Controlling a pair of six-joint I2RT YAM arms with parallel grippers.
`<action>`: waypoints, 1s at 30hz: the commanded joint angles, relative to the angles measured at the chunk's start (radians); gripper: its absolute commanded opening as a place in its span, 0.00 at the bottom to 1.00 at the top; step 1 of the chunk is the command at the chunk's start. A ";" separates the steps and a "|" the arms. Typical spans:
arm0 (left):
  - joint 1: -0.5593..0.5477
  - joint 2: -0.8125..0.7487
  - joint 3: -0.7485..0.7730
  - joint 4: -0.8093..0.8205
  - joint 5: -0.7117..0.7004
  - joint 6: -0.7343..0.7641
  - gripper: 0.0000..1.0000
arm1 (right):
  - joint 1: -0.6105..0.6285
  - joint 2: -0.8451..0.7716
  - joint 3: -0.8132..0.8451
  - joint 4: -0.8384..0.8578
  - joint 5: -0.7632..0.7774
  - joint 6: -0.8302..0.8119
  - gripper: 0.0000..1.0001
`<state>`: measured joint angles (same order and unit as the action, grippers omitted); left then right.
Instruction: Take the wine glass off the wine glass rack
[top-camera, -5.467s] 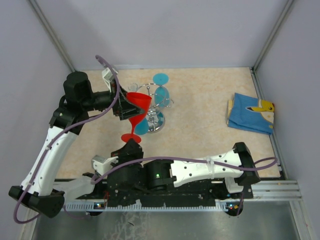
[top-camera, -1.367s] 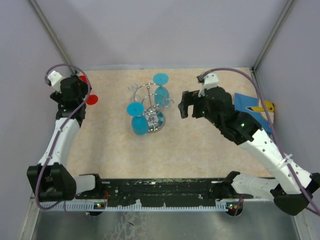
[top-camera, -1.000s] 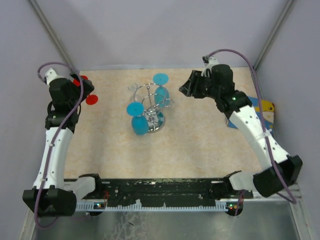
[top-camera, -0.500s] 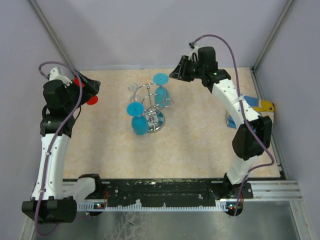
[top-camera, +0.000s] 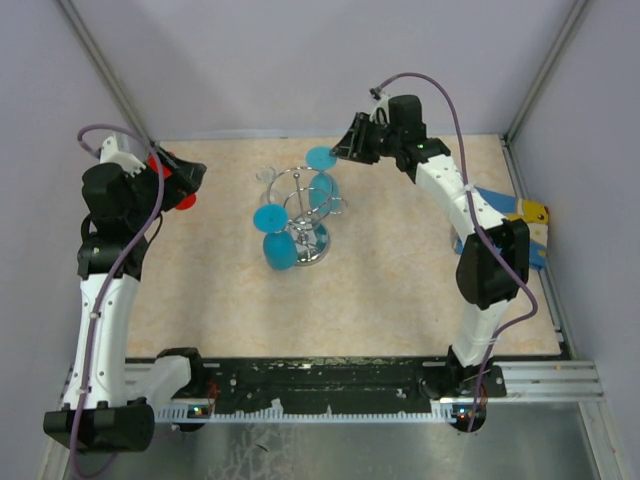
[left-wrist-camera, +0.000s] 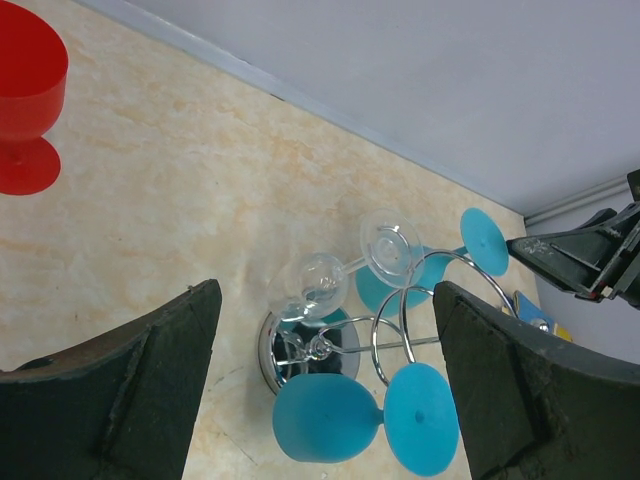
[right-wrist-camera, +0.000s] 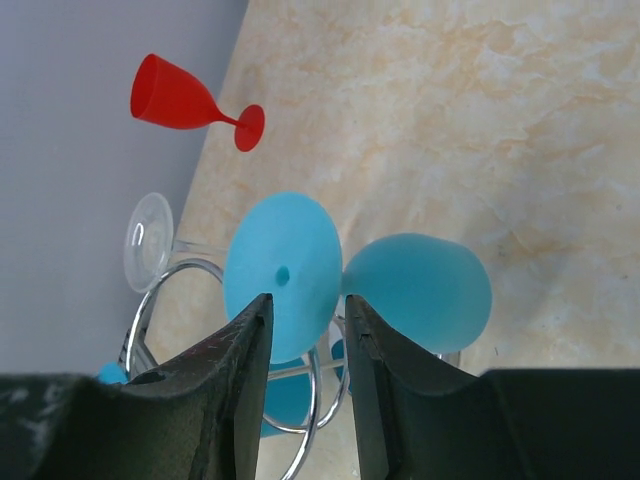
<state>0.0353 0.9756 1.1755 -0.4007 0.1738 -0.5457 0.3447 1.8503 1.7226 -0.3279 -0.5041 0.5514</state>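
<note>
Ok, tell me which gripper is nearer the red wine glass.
Left. The left gripper is right next to the red wine glass; the right gripper is beyond the rack, at a blue glass.

**Both arms up, jaws apart**

The left arm (top-camera: 100, 300) stands tall at the left side, and the left gripper (left-wrist-camera: 322, 300) is spread wide and holds nothing. The right arm (top-camera: 450, 195) stretches far forward. The right gripper (right-wrist-camera: 307, 300) points left – its fingers leave only a narrow gap.

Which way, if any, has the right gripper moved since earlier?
Yes: the right gripper moved forward and to the right, from in front of the wine glass rack to behind it.
</note>
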 joint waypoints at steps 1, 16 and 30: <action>0.000 -0.017 0.004 0.011 0.022 -0.001 0.92 | -0.004 -0.009 0.020 0.111 -0.077 0.029 0.35; -0.001 -0.028 -0.012 0.016 0.010 0.012 0.92 | -0.006 0.001 0.009 0.106 -0.077 0.016 0.33; -0.001 -0.036 -0.024 0.025 0.015 0.011 0.92 | -0.015 -0.004 -0.014 0.115 -0.046 0.006 0.35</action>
<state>0.0353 0.9581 1.1587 -0.3996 0.1776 -0.5449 0.3435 1.8622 1.7214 -0.2539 -0.5564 0.5690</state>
